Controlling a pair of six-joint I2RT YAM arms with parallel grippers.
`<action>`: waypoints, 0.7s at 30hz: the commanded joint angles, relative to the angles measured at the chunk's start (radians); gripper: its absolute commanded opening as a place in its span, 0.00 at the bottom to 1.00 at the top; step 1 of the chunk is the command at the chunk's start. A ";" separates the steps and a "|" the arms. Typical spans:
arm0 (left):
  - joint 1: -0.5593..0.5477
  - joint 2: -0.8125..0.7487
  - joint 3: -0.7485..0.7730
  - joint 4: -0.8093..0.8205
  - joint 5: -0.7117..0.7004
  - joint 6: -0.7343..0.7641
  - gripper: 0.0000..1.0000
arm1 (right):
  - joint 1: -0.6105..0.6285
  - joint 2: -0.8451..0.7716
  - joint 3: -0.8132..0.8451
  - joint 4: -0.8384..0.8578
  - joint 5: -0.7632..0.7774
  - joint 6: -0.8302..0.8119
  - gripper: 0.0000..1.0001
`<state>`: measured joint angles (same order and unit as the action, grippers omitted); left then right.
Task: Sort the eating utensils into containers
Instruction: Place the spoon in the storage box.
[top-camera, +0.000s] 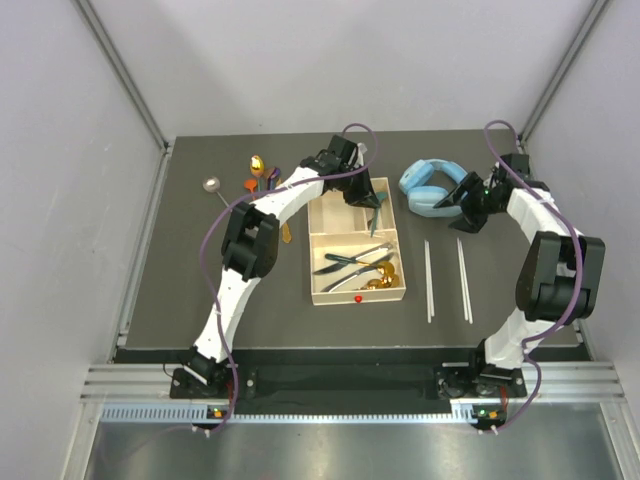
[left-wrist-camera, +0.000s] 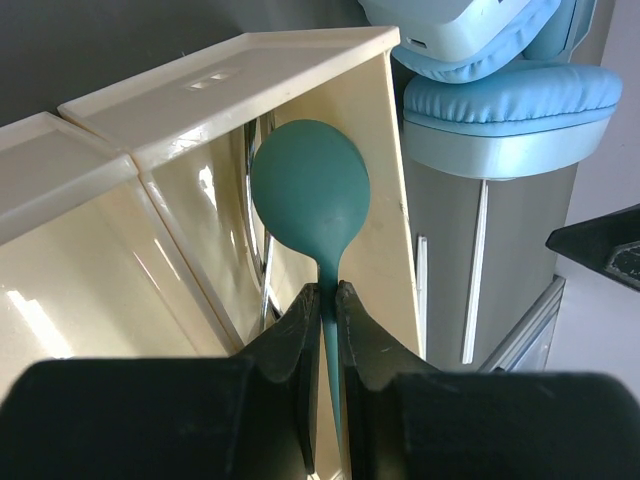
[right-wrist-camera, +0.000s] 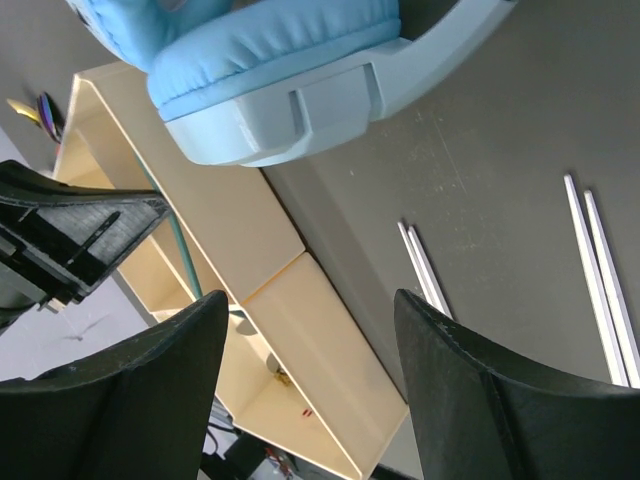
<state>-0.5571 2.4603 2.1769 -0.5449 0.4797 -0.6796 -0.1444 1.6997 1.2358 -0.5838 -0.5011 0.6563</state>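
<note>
Holding the teal spoon (left-wrist-camera: 310, 185) by its thin handle, your left gripper (left-wrist-camera: 328, 295) has its fingers clenched on the stem, with the bowl pointing away and down into the cream tray (left-wrist-camera: 230, 75). That grip leaves the bowl free, so it can go in first without the fingers meeting the tray walls.

From above, the spoon hangs over the far small section, on the side nearest the light-blue headphones (top-camera: 430, 188) and close to the tray's outer wall. You cannot tell from these views whether the bowl touches that wall. The large near section already holds dark knives and forks (top-camera: 352, 262) and some gold spoons (top-camera: 382, 280), so you look to be at the release step, with part of the sorting done.

Your right gripper (right-wrist-camera: 310, 310) has its fingers spread with nothing between them. It hovers above the table (top-camera: 200, 300) just beside the headphones, likely held back so the two arms do not crowd over the tray.

Two pairs of pale chopsticks (top-camera: 430, 280) lie on its side, apart from the tray, and a few loose spoons (top-camera: 257, 163) wait at the far left
</note>
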 joint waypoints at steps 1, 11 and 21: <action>-0.006 -0.041 0.000 -0.043 -0.038 0.049 0.00 | 0.002 -0.040 -0.013 0.032 -0.011 -0.004 0.68; 0.006 -0.067 0.009 -0.047 -0.003 0.058 0.00 | -0.003 -0.037 -0.015 0.035 -0.014 -0.004 0.68; 0.014 -0.182 -0.023 -0.125 0.005 0.141 0.00 | -0.001 -0.029 -0.018 0.041 -0.007 -0.004 0.68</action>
<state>-0.5484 2.4245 2.1738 -0.6205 0.4927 -0.6075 -0.1452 1.6997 1.2171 -0.5827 -0.5018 0.6563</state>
